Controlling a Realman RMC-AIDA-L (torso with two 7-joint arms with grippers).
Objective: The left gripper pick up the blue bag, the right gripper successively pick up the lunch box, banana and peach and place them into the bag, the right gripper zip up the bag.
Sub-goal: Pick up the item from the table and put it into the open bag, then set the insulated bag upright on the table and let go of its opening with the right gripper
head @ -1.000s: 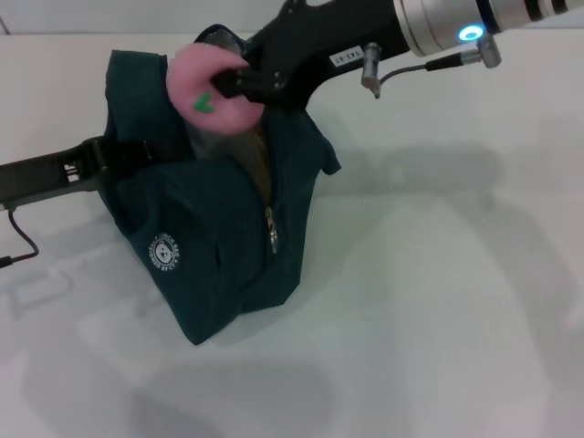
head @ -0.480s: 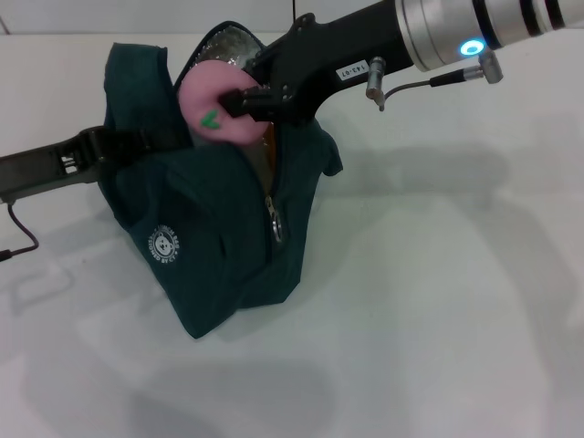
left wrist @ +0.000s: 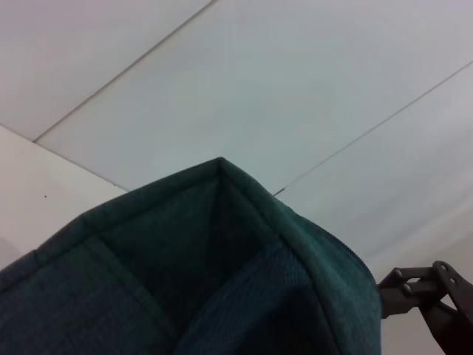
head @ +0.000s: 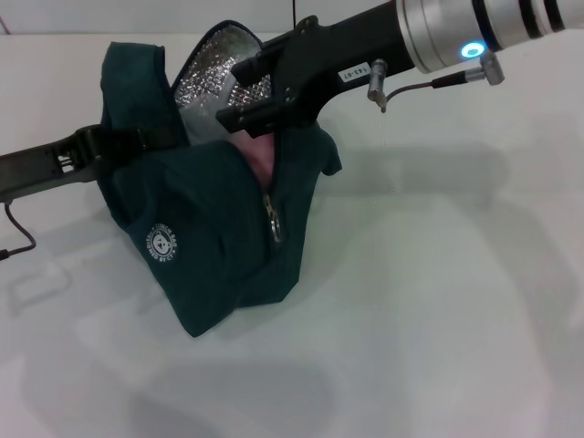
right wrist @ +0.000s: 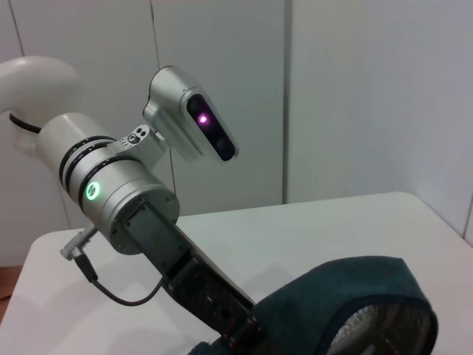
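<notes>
The blue bag (head: 214,246) stands on the white table with its mouth open and its silver foil lining (head: 205,78) showing. My left gripper (head: 137,141) is shut on the bag's left side and holds it up. My right gripper (head: 239,91) hangs open in the bag's mouth. Just below it, the pink peach (head: 262,153) lies inside the bag, partly hidden by the fabric. The lunch box and the banana are hidden. The left wrist view shows the bag's fabric (left wrist: 222,259). In the right wrist view the bag's rim (right wrist: 355,288) sits beside my left arm (right wrist: 126,200).
The ring zipper pull (head: 272,224) hangs on the bag's front, by the round white logo (head: 164,246). A black cable (head: 23,239) loops from the left gripper back to the left arm.
My right gripper carried the peach down into the bag's mouth and let it go. The peach dropped below the fingers, which now stand apart.
</notes>
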